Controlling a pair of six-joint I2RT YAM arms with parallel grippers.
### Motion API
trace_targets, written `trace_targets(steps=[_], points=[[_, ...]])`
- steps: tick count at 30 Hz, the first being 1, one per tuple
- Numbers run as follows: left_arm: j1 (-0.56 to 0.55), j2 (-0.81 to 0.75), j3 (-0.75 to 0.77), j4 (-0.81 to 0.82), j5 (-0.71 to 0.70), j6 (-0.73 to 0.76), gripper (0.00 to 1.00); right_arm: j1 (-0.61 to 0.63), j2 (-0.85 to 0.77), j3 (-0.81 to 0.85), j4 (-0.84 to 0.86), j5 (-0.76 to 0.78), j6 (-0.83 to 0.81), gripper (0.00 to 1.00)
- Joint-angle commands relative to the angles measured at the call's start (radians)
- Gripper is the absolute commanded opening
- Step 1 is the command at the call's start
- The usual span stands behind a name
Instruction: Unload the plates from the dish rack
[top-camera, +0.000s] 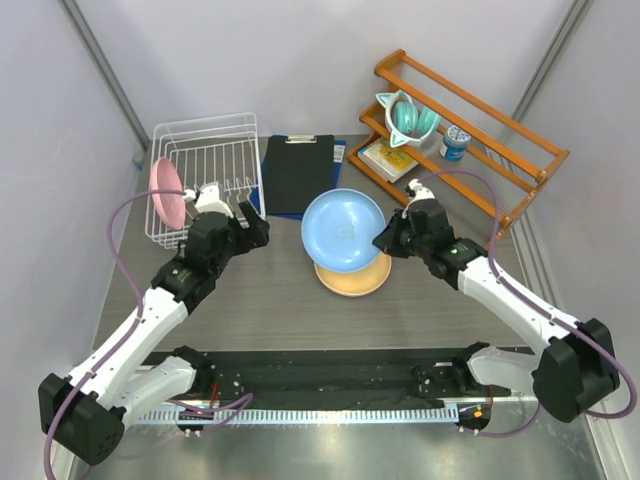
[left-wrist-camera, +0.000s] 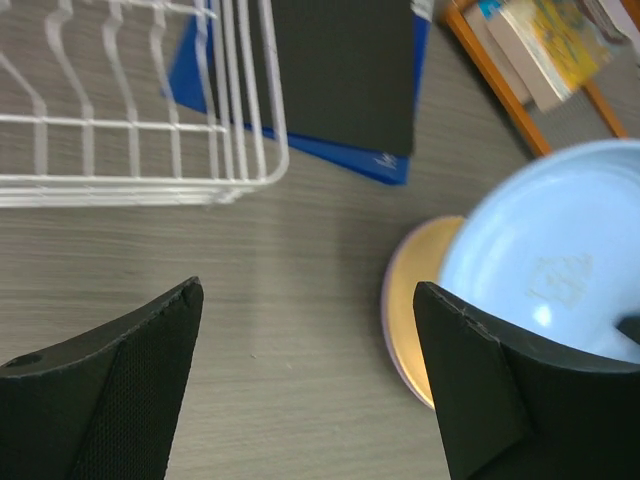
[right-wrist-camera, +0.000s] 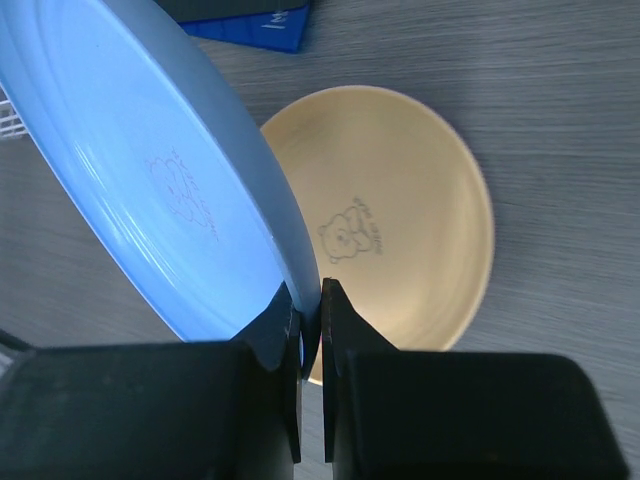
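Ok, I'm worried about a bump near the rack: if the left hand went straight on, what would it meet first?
Probably the bare table, in the gap between the dish rack and the orange plate; the open left hand aims at neither, though depth is unclear.

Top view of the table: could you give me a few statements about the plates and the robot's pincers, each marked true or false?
1. The right pincer is clamped on the light blue plate's rim. True.
2. The light blue plate lies flat. False: it is held tilted above the orange plate.
3. The pink plate is in the dish rack. True.
4. The left pincer grips a plate. False: it is open and empty.
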Motion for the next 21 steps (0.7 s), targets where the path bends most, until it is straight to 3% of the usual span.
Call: trace_targets(steps=[1, 9, 15, 21], points=[[-0.002, -0.021, 0.084, -0.052, -0.26, 0.105, 0.87, -0.048, -0.063, -0.03, -0.059, 0.057, -0.024, 0.01], [-0.002, -0.034, 0.133, -0.112, -0.562, 0.192, 0.99, -0.107, -0.015, -0.047, -0.08, -0.003, -0.035, 0.01], [-0.002, -0.048, 0.122, -0.095, -0.56, 0.195, 0.99, -0.111, 0.05, -0.047, -0.079, -0.066, -0.042, 0.02], [-0.002, -0.022, 0.127, -0.094, -0.569, 0.195, 1.0, -0.11, 0.089, -0.046, -0.068, -0.143, -0.053, 0.1]])
